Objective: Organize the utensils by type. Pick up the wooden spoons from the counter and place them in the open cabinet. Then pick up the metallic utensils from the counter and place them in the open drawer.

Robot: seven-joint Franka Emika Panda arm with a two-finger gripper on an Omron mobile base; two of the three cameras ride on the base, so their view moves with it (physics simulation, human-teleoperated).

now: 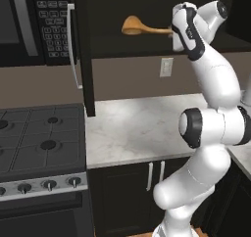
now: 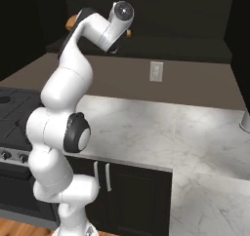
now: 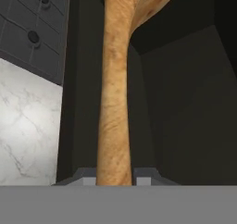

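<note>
The jaws are standing narrow, pressing on the handle of a wooden spoon (image 3: 114, 102) from both sides, as the hand view is showing: the tan handle is rising from between the two finger tips at 6 o'clock and running up to its bowl at 12 o'clock. The gripper (image 3: 114, 174) is sitting at the bottom of that view, and the dark inside of the open cabinet (image 3: 185, 107) is lying behind the spoon toward 3 o'clock. At 9 o'clock a strip of the counter (image 3: 28, 126) is showing white with grey veins, and at 11 o'clock a piece of the stove (image 3: 32, 24) is showing.

In the left base view the arm is rising from 5 o'clock and reaching up to 1 o'clock, where the hand is meeting the spoon's handle. The wooden spoon (image 1: 139, 29) is lying level inside the open cabinet (image 1: 112, 15), its bowl pointing toward 9 o'clock. The cabinet door (image 1: 83, 59) is standing open just left of it, edge on. The counter (image 1: 132, 128) is lying below, with the stove (image 1: 41, 138) at 9 o'clock and a wall outlet (image 1: 166, 67) above the slab.

In the right base view the arm is rising from 7 o'clock to 11 o'clock, and it is hiding most of the spoon; only small tan bits are peeking out beside the hand. The counter (image 2: 166, 137) is spreading toward 3 o'clock.
</note>
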